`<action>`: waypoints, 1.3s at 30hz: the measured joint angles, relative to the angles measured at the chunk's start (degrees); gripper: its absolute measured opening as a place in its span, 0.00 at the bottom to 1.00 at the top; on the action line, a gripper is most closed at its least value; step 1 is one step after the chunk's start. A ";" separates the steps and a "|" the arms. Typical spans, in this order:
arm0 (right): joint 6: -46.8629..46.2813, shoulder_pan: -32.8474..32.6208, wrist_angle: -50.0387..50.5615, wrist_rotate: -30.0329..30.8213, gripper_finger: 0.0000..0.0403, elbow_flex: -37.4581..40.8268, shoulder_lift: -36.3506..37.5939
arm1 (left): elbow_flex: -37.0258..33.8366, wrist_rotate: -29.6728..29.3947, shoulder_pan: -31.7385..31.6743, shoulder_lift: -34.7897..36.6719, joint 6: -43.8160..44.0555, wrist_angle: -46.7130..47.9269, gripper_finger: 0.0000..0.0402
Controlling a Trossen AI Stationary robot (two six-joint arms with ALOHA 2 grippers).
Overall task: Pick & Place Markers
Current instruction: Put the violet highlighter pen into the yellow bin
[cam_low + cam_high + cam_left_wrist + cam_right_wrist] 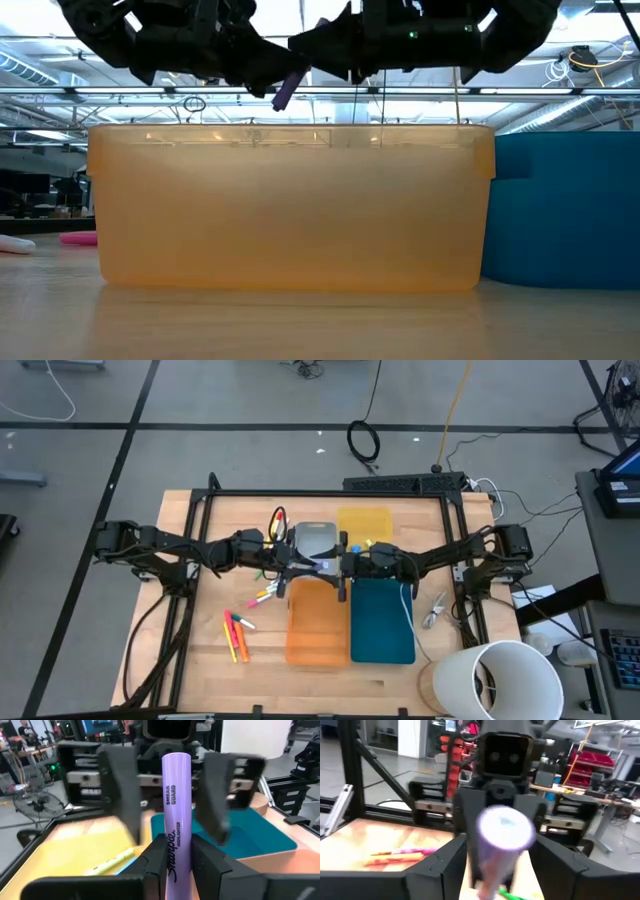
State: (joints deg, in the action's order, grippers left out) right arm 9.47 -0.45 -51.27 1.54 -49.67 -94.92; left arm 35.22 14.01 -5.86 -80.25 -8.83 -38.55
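Two dark claws meeting nose to nose above the middle of the table [200, 670], over the far ends of the orange tray [317, 622] and the teal tray [381, 620]. Left claw [177, 852] clamped narrowly on the lower barrel of a purple marker [178, 820], held clear of the table and pointing toward the right claw [495, 852]. Right claw spread wide, fingers [442, 862] flanking the marker's rounded end without visibly pressing it; contact not certain. Black lettering legible on the barrel: "Sharpie Highlighter" along its length, "SMEAR GUARD" nearer the tip.

Orange and teal trays side by side, touching or nearly so, leaving open wood toward the near edge and to the left. Yellow tray [364, 523] just beyond the claws, with a yellow marker [109, 862] lying inside. Several loose markers [237, 632] in orange, pink and yellow scattered on bare wood left of the orange tray, well apart from its wall. White bucket [497, 682] crowding the table's near right corner. Black frame rails bordering the far and side edges.
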 joint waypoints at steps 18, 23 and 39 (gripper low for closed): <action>3.02 -0.43 2.85 -0.31 0.12 0.00 1.12 | 0.11 -0.05 0.11 0.04 1.84 1.64 0.22; 3.69 -0.39 6.60 1.95 0.12 0.03 2.49 | 0.02 -5.61 0.33 0.13 6.46 3.11 0.38; -4.94 1.70 47.21 27.03 0.12 0.07 19.63 | 0.02 -38.81 9.00 17.24 0.45 26.18 0.65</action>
State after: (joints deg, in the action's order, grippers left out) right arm 4.53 1.25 -4.07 28.57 -49.60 -75.29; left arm 35.24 -24.80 3.14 -63.01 -8.38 -12.37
